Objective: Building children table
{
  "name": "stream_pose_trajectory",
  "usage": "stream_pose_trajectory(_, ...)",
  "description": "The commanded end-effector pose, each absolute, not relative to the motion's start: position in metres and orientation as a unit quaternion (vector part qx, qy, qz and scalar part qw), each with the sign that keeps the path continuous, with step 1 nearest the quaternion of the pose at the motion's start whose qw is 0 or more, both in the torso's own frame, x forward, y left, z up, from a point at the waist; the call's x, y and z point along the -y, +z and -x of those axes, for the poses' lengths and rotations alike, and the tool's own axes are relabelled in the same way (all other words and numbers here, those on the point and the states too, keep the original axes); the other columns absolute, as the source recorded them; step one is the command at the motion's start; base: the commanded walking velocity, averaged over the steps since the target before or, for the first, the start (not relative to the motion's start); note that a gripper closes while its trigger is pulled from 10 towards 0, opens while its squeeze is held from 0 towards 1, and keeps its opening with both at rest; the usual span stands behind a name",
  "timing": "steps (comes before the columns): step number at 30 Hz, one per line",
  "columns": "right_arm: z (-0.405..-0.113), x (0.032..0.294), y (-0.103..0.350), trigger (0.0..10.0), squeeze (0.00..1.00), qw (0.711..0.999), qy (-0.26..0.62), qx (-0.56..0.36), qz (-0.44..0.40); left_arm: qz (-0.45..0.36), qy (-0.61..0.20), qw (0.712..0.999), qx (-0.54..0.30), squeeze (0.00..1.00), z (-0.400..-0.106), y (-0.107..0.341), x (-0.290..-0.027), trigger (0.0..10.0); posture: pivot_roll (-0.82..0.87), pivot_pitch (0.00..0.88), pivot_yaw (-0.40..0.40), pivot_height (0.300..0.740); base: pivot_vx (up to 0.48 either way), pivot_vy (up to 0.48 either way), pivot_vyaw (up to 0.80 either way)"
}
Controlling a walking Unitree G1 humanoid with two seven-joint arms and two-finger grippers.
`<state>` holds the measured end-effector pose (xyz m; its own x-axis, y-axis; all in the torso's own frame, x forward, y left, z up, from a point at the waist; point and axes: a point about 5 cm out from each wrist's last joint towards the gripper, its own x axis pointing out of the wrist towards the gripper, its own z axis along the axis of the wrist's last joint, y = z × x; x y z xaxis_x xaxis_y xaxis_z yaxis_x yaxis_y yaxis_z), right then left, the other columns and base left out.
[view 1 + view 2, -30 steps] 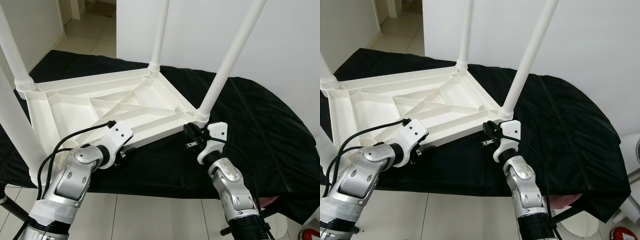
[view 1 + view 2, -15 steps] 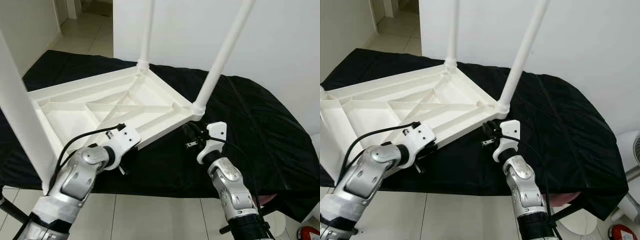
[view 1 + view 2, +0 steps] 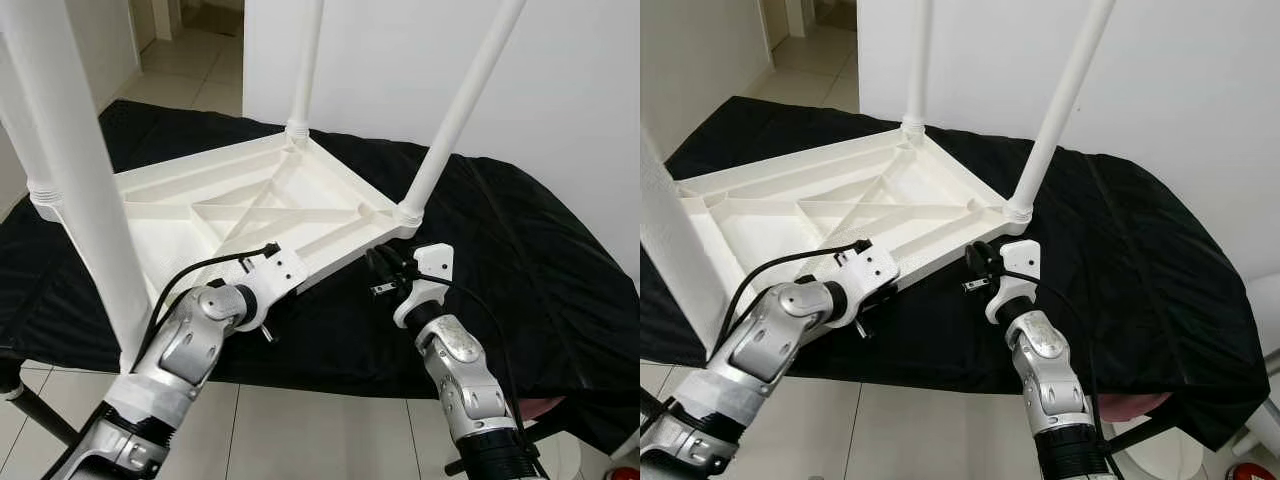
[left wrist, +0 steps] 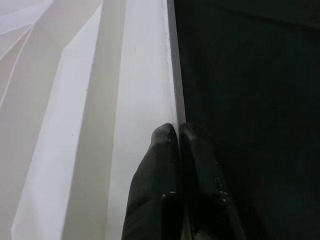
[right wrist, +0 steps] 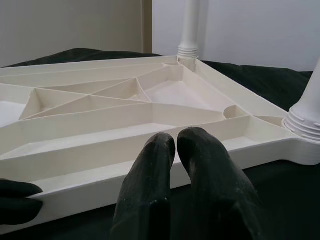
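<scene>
Black cloth (image 3: 520, 250) covers the bench — wrinkled, spreading under and beyond both jaws and draping off the edge beyond the right jaws. White wall (image 3: 580, 90) stands behind the bench, ahead of the jaws. Pale tiled floor (image 3: 300, 430) lies below the near edge, under both arms. Doorway with more tile (image 3: 190, 60) sits ahead of the left jaws, far off. Dark bench leg (image 3: 45, 425) angles down — well outside the left jaws.

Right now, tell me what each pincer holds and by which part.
Left pincer grips the white table by its near rim; right pincer is shut beside that rim, holding nothing.
</scene>
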<state>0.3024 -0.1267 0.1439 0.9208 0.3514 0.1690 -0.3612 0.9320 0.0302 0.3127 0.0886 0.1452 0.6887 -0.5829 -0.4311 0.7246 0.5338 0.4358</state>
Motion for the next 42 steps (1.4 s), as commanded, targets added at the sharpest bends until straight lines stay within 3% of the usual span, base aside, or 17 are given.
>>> stream_pose_trajectory(1,-0.302,0.132,0.143,10.0,0.0,0.981,0.172,0.082,-0.026,-0.292,-0.389,0.873,-0.04,0.0,-0.311,0.167,-0.069,10.0,0.02,0.0,-0.13,0.74,0.0,0.0,0.0)
stream_pose_trajectory(9,-0.3,0.129,0.14,10.0,0.0,0.981,0.177,0.077,-0.026,-0.217,-0.41,0.885,0.039,0.0,-0.291,0.189,-0.072,10.0,0.04,0.0,-0.138,0.74,0.0,0.0,0.0)
stream_pose_trajectory(10,-0.3,0.127,0.14,10.0,0.0,0.98,0.18,0.076,-0.026,-0.199,-0.411,0.889,0.038,1.0,-0.289,0.19,-0.073,10.0,0.04,0.0,-0.143,0.74,0.0,0.0,0.0)
stream_pose_trajectory(18,-0.3,0.123,0.139,10.0,0.0,0.978,0.191,0.074,-0.027,-0.197,-0.414,0.886,0.065,1.0,-0.276,0.191,-0.072,10.0,0.06,0.0,-0.155,0.74,0.0,0.0,0.0)
stream_pose_trajectory(19,-0.299,0.123,0.138,10.0,0.0,0.978,0.192,0.074,-0.027,-0.191,-0.417,0.887,0.063,0.0,-0.272,0.191,-0.073,10.0,0.06,0.0,-0.155,0.74,0.0,0.0,0.0)
stream_pose_trajectory(28,-0.299,0.118,0.136,10.0,0.0,0.977,0.201,0.07,-0.027,-0.162,-0.43,0.886,0.063,0.0,-0.252,0.192,-0.08,10.0,0.08,0.0,-0.158,0.74,0.0,0.0,0.0)
stream_pose_trajectory(34,-0.301,0.113,0.134,10.0,0.0,0.974,0.213,0.067,-0.029,-0.074,-0.447,0.89,0.054,0.0,-0.217,0.191,-0.101,10.0,0.12,0.0,-0.172,0.74,0.0,0.0,0.0)
stream_pose_trajectory(42,-0.305,0.107,0.135,10.0,0.0,0.972,0.223,0.068,-0.031,-0.048,-0.475,0.878,0.022,0.0,-0.189,0.189,-0.122,10.0,0.14,0.0,-0.183,0.74,0.0,0.0,0.0)
